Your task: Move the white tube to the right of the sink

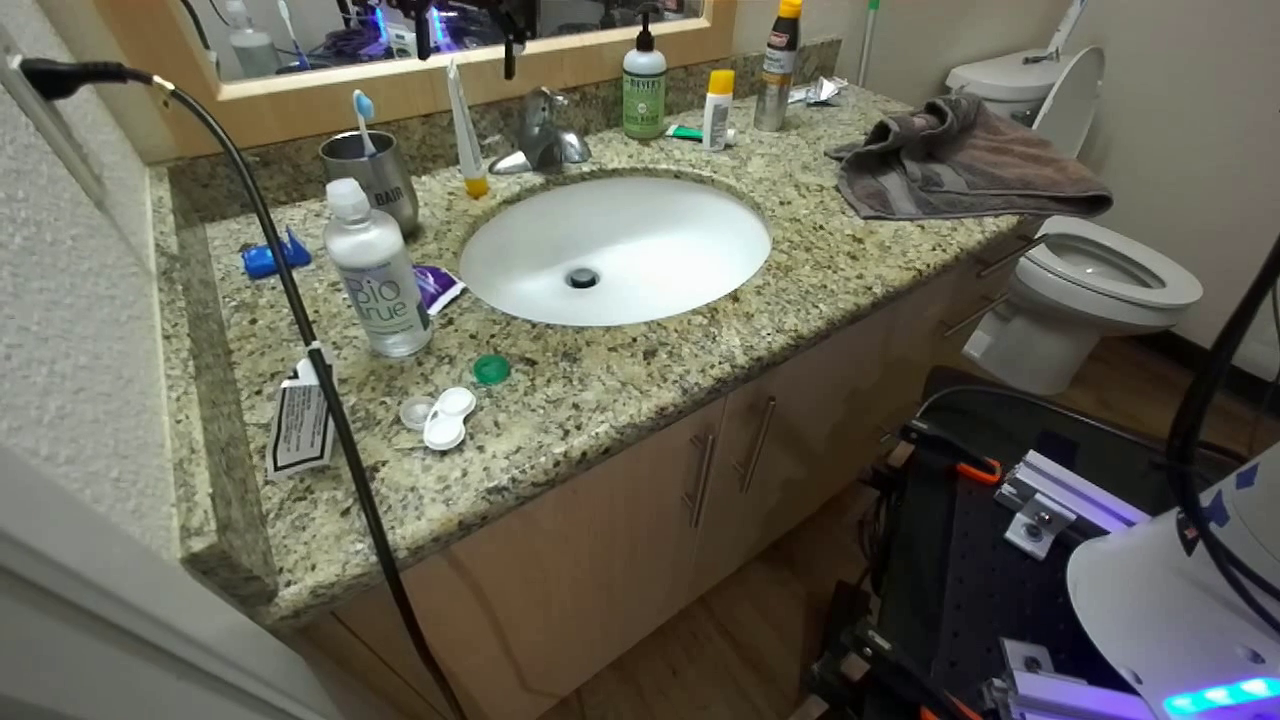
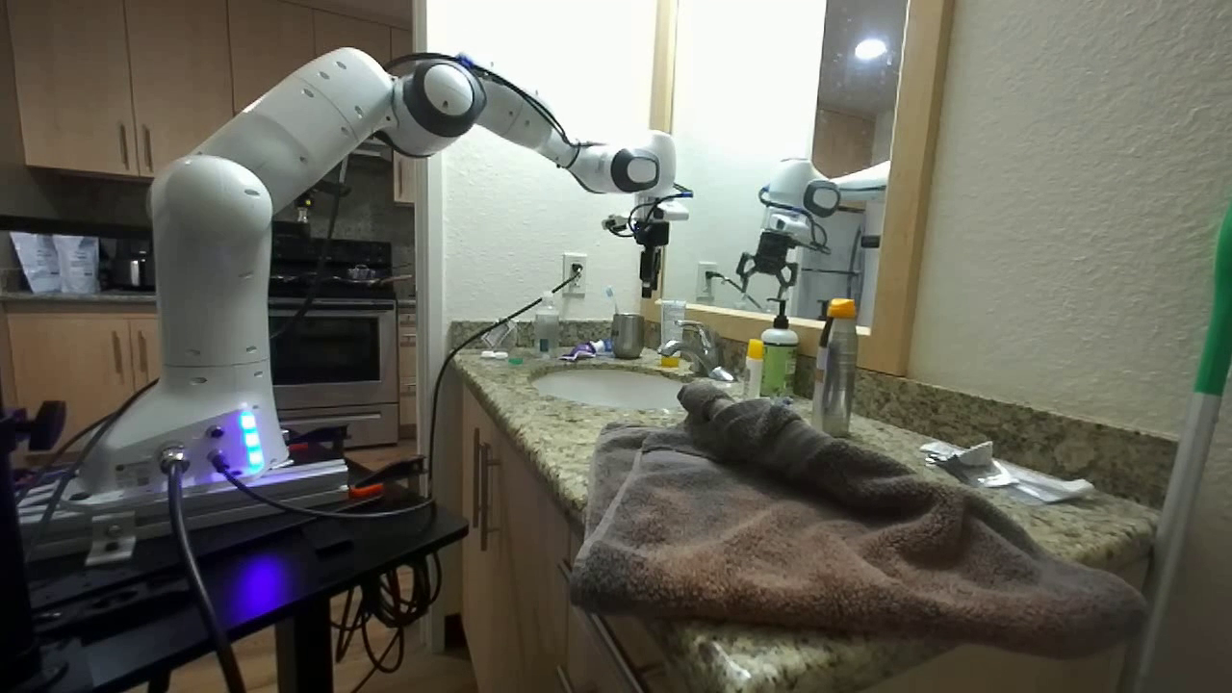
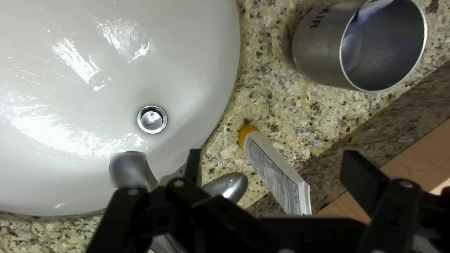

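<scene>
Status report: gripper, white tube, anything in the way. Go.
Gripper open, holding nothing. White tube standing on its yellow cap, between metal cup and faucet. Faucet close beside it, may crowd the grasp.

A white robot arm [image 2: 300, 125] reaches from the left toward the far end of the counter [image 2: 556, 433]. Its gripper [image 2: 650, 288], spread wide in the mirror [image 2: 746, 82], points down near the top of the white tube [image 2: 673, 323]. The tube stands upright on a yellow cap [image 2: 669, 361] just beyond the sink [image 2: 608, 388], between a metal cup [image 2: 628, 337] and the faucet [image 2: 708, 352]. A rumpled towel [image 2: 818, 549] lies at the near end.
</scene>
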Tool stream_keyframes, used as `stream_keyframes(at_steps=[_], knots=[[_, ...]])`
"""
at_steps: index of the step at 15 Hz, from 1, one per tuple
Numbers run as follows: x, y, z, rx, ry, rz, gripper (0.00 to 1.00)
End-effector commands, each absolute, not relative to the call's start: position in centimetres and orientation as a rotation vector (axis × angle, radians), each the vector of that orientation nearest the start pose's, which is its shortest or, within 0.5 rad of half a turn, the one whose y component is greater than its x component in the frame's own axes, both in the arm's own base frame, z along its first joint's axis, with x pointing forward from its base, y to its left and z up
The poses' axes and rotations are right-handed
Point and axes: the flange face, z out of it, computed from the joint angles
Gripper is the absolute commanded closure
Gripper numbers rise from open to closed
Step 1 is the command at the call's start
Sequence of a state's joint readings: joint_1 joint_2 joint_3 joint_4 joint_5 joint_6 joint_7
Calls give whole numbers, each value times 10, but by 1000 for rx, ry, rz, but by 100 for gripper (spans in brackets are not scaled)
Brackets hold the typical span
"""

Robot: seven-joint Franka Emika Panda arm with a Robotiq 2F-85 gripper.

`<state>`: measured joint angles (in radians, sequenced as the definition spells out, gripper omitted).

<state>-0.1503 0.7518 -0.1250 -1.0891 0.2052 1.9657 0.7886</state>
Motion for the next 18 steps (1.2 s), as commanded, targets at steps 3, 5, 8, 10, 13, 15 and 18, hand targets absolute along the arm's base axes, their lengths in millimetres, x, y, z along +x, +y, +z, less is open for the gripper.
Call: stream_keyframes(at_steps=[3,5,8,10,13,15,18], knots=[[777,-179,380,-2659,1541,-283,0],[784,-181,375,-2645,1556,-343,0],[781,-179,373,-2626,1577,-310,0],[785,-180,365,-2609,1602,-322,0],[788,-182,361,-2597,1615,-332,0],[788,-183,358,-2588,1616,-324,26],[787,-184,356,-2582,1615,-315,47]])
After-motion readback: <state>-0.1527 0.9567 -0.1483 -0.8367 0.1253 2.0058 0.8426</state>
